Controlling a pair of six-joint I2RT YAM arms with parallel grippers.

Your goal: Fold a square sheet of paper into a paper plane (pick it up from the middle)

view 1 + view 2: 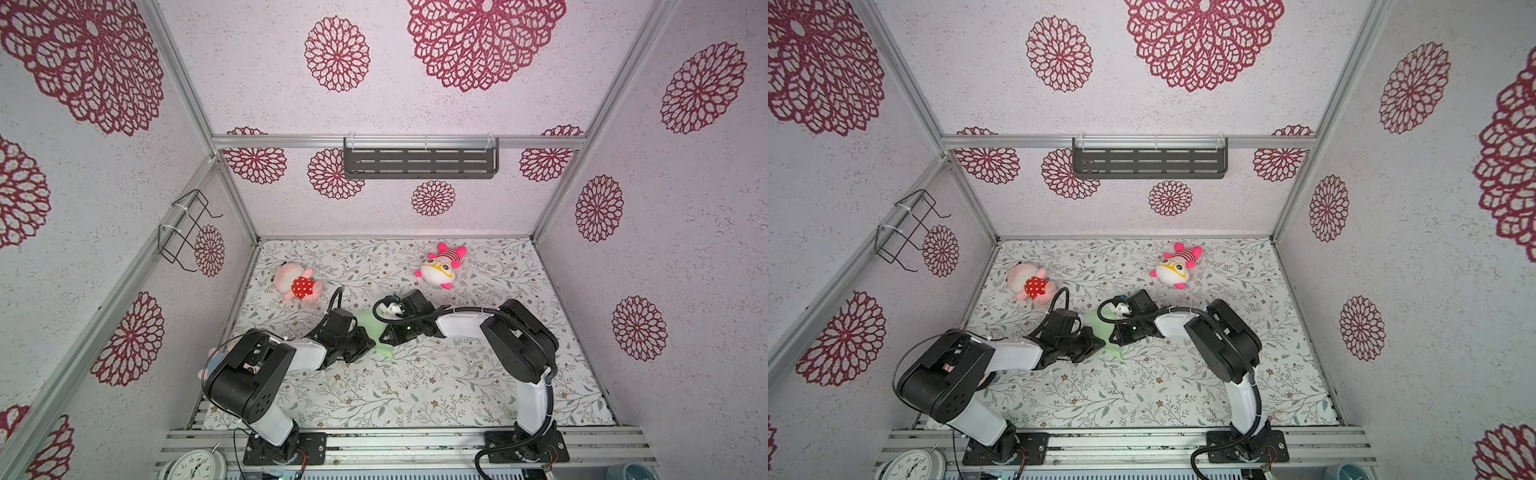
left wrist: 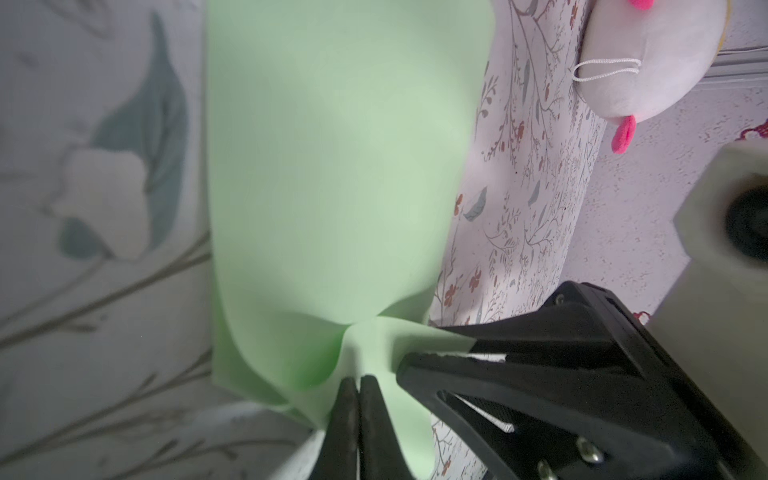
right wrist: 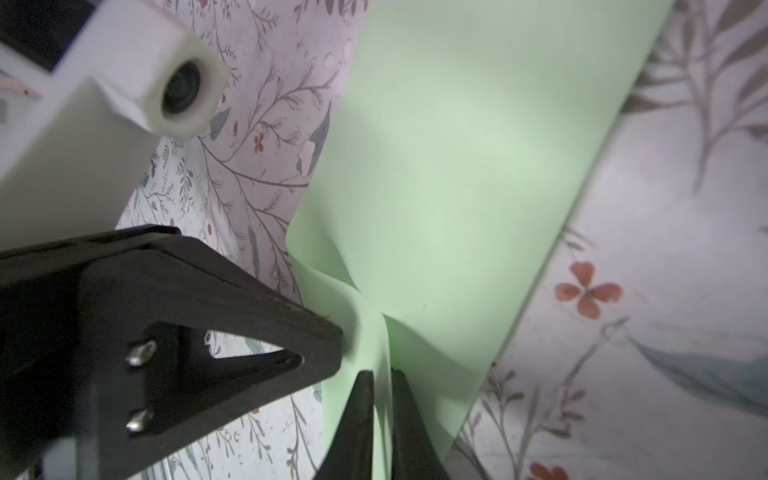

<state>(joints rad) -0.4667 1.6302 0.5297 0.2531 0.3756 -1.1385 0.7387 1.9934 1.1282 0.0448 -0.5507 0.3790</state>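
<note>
well, my left pincer (image 2: 358,380) is shut tight on the square sheet of paper (image 2: 332,166), its two black fingers pressed together on a raised ridge of the pale green sheet. my right pincer (image 3: 383,376) comes at the same ridge from the opposite side, just beside the left one, the tips nearly meeting. its fingers stand a narrow slit apart with a fold of the paper running between them; whether they press on it or only flank it i cannot tell. from the pinch the sheet puckers, then spreads out smooth and gently curved above the floral desk (image 1: 415,395). in both top views the square sheet of paper (image 1: 384,351) (image 1: 1116,352) sits around the middle of the desk, mostly hidden under my two wrists, with a green corner poking out toward the front. a pink plush in a red dotted dress (image 1: 297,284) lies toward the back left and a white plush with yellow glasses (image 1: 440,266) toward the back right, both apart from the sheet.
</note>
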